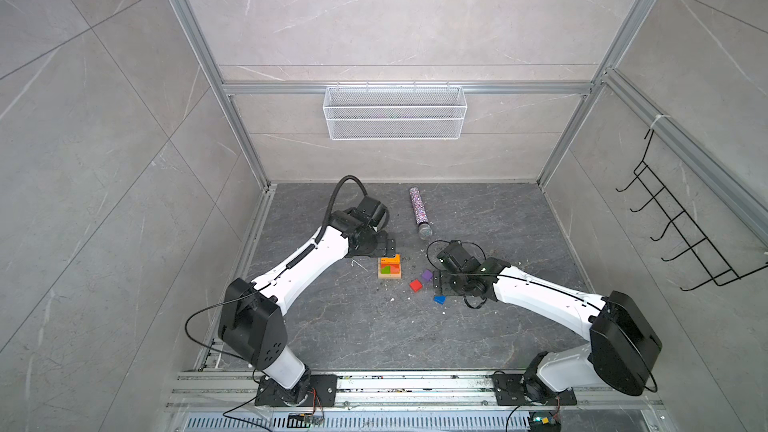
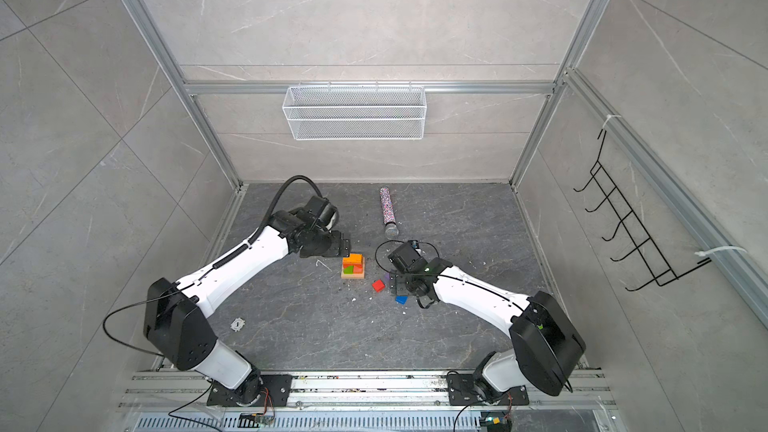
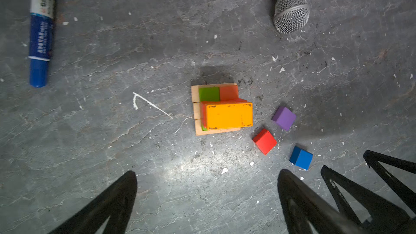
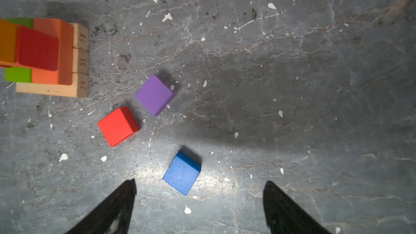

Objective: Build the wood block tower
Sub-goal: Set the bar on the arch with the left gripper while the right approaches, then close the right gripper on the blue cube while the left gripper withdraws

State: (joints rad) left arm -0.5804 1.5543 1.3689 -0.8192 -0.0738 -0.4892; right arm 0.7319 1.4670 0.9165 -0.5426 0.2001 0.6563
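I see the tower standing near the middle of the table, between my two arms. Its base is three tan blocks side by side. On them lies a layer of green and orange blocks, then a red block, and an orange block is on the top.

My left gripper is wide open and holds nothing. In the left wrist view the tower lies ahead of the fingertips, a little to one side, and does not touch them. In both top views the end of this arm hangs just behind the tower, on the far side.

My right gripper also has its fingers well apart, with nothing between them. The blue cube lies on the table just ahead of the fingertips and is closer to one finger than to the other. I cannot see any contact. Further ahead are the red cube and the purple cube, close to each other but not touching. They lie between the blue cube and the tower, and none of the three cubes touches the tower.

A blue and white tube lies well apart from the tower on one side. A glittery microphone lies on the far part of the table.
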